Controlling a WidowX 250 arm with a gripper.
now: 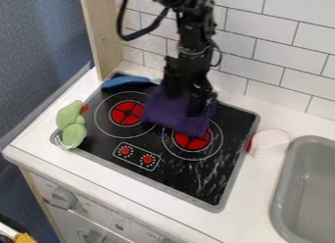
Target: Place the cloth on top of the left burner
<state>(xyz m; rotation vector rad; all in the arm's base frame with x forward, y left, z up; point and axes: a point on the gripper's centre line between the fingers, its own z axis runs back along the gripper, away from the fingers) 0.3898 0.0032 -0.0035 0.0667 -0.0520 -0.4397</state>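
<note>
I have the purple cloth [171, 116] under my gripper [186, 101], between the burners and overlapping the right burner [192, 141] in view; I can't tell how the jaws stand. It should be light, limp, best pinched by a middle fold. The round left burner [127, 113] sits in the glossy black cooktop [186, 181].

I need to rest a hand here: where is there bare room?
Bare: the counter between stove and sink, nearer than the white item, and the stovetop nearer than the right burner. Crowded: the stove's back and middle, with gripper, purple cloth and blue item, and its left edge, with the green toy.
</note>
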